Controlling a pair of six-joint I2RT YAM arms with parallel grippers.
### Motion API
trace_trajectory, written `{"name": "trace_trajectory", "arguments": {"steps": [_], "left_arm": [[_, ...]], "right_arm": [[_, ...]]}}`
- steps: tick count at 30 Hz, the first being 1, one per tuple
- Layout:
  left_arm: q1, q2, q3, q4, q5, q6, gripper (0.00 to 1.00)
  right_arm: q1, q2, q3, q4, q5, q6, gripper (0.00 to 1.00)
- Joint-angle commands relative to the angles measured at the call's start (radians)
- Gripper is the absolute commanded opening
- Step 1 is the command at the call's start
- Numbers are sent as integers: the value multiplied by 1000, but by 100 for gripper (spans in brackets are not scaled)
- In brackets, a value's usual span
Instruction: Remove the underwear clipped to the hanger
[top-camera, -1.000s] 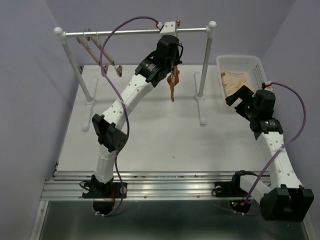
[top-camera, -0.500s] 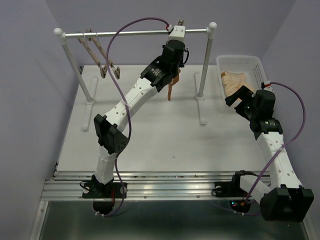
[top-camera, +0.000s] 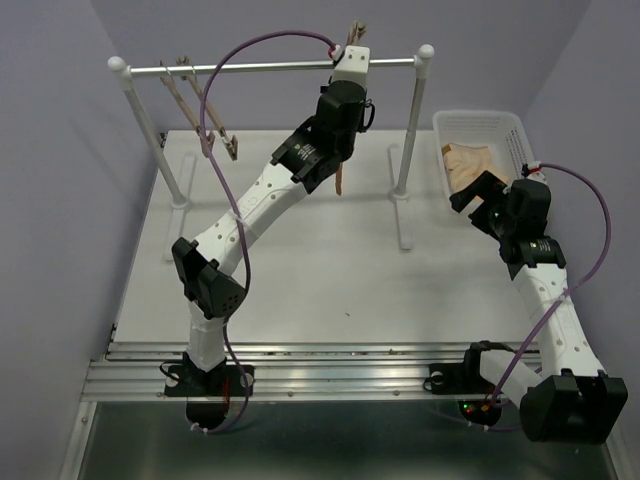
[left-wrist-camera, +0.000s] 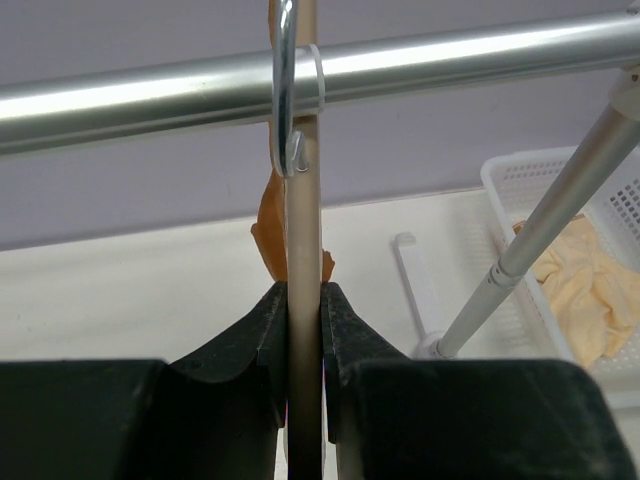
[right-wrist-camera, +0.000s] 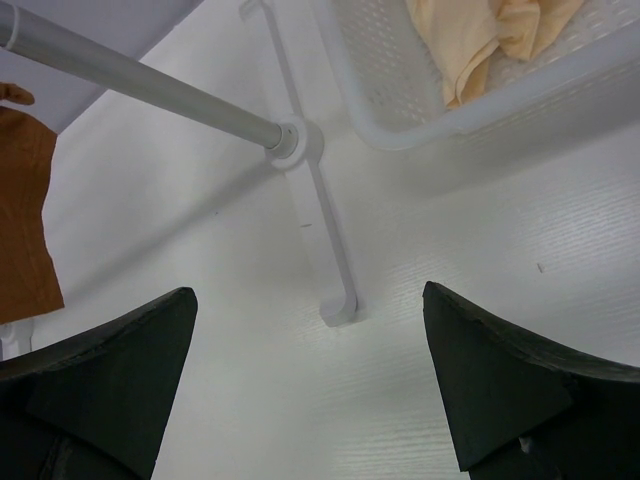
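My left gripper is raised to the rail and is shut on the hanger's light-wood bar. The bar stands upright between my black fingers. Its metal hook crosses the rail. The rust-orange underwear hangs limp below my left wrist. It shows partly behind the bar in the left wrist view and at the left edge of the right wrist view. My right gripper is open and empty, well above the table beside the basket.
A white basket at the back right holds a peach-beige cloth. Two bare wooden clip hangers hang at the rail's left end. The rack's right post and foot stand between the arms.
My left gripper has risen slightly with the hanger at the rail, and the underwear rose with it. The right arm has not moved.
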Motion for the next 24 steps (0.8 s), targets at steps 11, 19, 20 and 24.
{"name": "trace_trajectory", "arguments": {"steps": [11, 19, 20, 24], "left_arm": [[-24, -153, -148, 72, -23, -17, 0], [-39, -233, -336, 105, -8, -36, 0], [-43, -244, -358, 108, -1, -40, 0], [-51, -322, -471, 122, 91, -40, 0]], "right_arm": [[-3, 1, 3, 56, -31, -16, 100], [-3, -5, 8, 59, -63, -33, 100], [-3, -6, 6, 66, -76, -39, 100], [-3, -37, -18, 140, -263, -99, 100]]}}
